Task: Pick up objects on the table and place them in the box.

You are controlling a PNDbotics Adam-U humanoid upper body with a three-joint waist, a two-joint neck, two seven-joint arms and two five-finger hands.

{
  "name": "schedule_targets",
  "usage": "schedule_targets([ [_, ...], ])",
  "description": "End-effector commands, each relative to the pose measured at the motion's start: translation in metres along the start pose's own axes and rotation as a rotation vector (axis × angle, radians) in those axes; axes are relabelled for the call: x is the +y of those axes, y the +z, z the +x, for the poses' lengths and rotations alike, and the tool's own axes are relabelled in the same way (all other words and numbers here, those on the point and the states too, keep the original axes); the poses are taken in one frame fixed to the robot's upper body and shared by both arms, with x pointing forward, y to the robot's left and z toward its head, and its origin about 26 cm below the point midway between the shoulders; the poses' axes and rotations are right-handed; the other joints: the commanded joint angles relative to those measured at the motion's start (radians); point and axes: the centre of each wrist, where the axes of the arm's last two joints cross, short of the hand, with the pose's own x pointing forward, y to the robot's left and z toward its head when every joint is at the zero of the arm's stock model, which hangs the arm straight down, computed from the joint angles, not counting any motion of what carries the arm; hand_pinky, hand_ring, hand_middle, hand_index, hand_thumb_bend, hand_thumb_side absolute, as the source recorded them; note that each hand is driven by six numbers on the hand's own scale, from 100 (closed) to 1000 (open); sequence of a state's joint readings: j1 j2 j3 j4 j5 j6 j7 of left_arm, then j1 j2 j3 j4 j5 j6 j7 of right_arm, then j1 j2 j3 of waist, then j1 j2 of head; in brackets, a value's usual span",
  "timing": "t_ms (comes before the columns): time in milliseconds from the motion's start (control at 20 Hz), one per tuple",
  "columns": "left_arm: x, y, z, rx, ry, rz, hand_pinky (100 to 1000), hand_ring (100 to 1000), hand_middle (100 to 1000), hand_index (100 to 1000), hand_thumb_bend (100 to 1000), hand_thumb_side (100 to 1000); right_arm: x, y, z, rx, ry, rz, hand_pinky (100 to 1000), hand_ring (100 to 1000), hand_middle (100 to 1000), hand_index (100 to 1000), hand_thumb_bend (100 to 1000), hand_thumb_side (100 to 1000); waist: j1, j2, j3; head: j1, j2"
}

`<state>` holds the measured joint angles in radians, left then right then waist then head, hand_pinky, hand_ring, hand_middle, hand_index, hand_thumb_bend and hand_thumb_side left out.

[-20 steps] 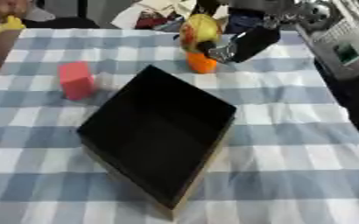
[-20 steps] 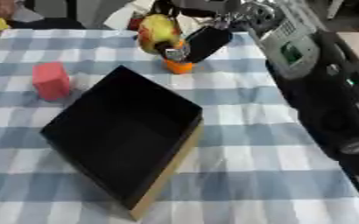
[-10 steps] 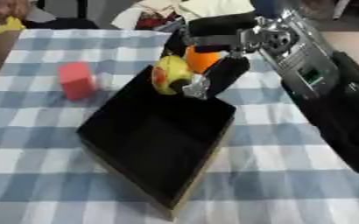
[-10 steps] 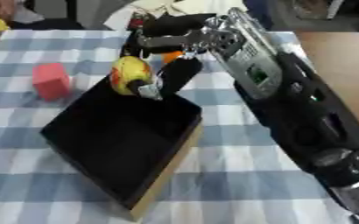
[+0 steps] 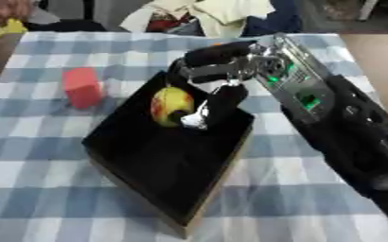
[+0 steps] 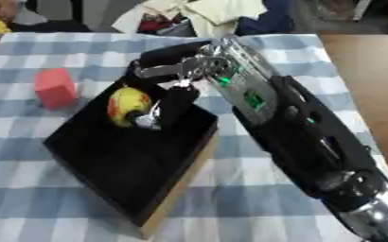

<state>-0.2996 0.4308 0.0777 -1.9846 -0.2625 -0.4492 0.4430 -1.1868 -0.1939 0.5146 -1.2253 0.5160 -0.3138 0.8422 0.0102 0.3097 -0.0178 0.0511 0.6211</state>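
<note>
Blue-and-white checked tablecloth [image 5: 296, 198], black open box [image 5: 168, 158] with tan cardboard edge, yellow round fruit with red blush [image 5: 170, 105], red block [image 5: 83, 87], black and silver right hand [image 5: 218, 97] with green lights on its arm

Right arm stretched across from the lower right, hand curled.

The right arm [image 6: 305, 142] runs black and silver from the lower right corner up toward the middle, wrist bent downward. The right hand [image 5: 218, 97] points mostly sideways, its fingers [image 5: 199, 116] curled round a yellow-red round thing [image 5: 170, 105].
</note>
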Motion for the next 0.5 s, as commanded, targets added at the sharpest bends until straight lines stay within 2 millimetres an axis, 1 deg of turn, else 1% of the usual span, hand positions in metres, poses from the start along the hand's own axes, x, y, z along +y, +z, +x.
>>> schedule_targets([
  [50,0.001,-0.006,0.004,-0.027,0.005,-0.004,518,726,666,822,173,896,-0.003,-0.005,0.002,-0.029,0.104,0.082,758,777,628,764,100,507,0.005,-0.02,0.003,-0.002,-0.014],
  [250,0.0,-0.006,0.004,-0.021,0.023,-0.004,517,726,665,816,175,896,0.006,-0.019,0.005,-0.041,0.158,0.136,754,781,649,764,100,479,0.006,-0.02,0.005,-0.005,-0.015],
  [500,0.0,-0.006,0.004,-0.019,0.031,-0.006,517,726,666,805,175,897,0.016,-0.033,0.007,-0.062,0.227,0.187,752,784,665,766,100,474,0.007,-0.019,0.006,-0.007,-0.015],
])
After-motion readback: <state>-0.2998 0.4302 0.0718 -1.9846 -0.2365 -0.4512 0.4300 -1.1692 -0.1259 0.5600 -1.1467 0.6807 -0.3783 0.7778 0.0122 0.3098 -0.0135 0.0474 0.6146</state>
